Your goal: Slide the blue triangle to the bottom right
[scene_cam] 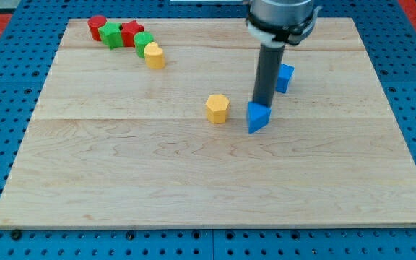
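The blue triangle point(258, 117) lies near the middle of the wooden board point(193, 188), slightly to the view's right. My tip point(261, 103) stands right at its top edge, touching or nearly touching it. A second blue block point(285, 77) sits just above and to the right, partly hidden behind the rod. A yellow hexagonal block point(217, 108) lies to the triangle's left.
At the view's top left is a cluster: a red round block point(97, 27), a green block point(111, 35), a red star block point(131, 32), a green round block point(144, 42) and a yellow block point(154, 55). Blue pegboard surrounds the board.
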Controlling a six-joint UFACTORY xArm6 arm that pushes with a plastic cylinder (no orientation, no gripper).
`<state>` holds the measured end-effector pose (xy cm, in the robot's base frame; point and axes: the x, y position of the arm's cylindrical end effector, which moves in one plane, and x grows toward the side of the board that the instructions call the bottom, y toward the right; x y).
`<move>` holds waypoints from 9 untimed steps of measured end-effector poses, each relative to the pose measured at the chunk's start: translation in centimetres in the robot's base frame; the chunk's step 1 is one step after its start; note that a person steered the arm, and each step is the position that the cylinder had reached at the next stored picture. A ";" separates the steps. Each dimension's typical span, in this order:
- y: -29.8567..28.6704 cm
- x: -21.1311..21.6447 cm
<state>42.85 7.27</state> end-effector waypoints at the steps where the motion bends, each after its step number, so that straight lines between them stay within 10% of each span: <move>1: -3.7 -3.7; 2: -11.5 -3.9; 5: -8.0 0.4; 6: -18.4 0.2; 9: -5.7 -0.7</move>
<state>42.11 1.53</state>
